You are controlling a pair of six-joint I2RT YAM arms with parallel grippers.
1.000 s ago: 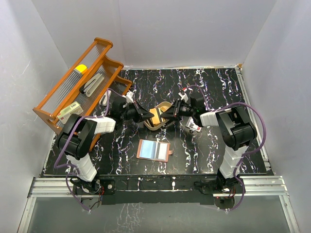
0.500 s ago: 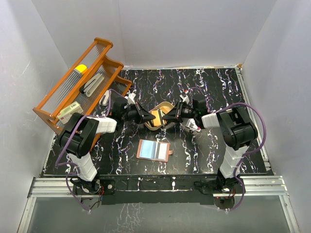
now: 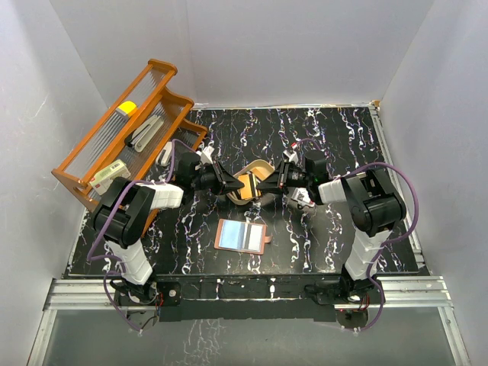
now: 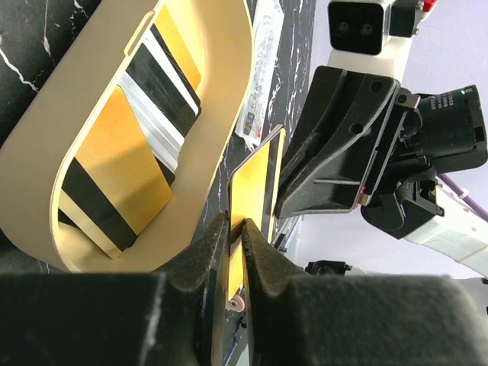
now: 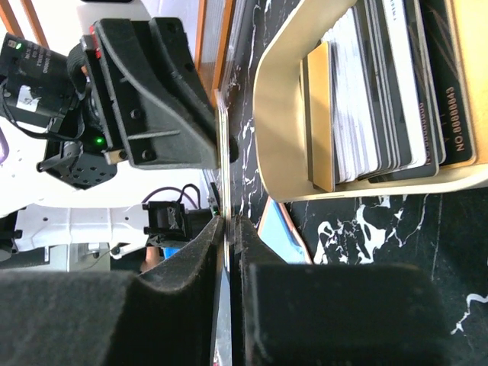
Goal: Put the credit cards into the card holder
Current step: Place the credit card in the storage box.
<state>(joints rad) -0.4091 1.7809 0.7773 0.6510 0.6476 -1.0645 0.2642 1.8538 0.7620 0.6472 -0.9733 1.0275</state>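
Thin gold-yellow plastic credit card (image 4: 256, 184), held roughly flat just above the rim of a tan oval tray (image 4: 229, 99). The left pincer (image 4: 236, 229) pinches one end and the right pincer (image 5: 227, 225) appears to nip the opposite end. The card is judged light, stiff and slick, so it is best gripped across its flat faces, leaving the leading end free. The reddish-brown leather card holder (image 3: 241, 235) lies open on the black marbled worktop (image 3: 320, 244), apart from the tray, toward the arm bases.

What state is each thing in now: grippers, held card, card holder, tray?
Left gripper: shut on the gold card.
Right gripper: shut on the same card's far end.
Card holder: open, lying flat, pockets up.
Tray: several stacked cards inside.
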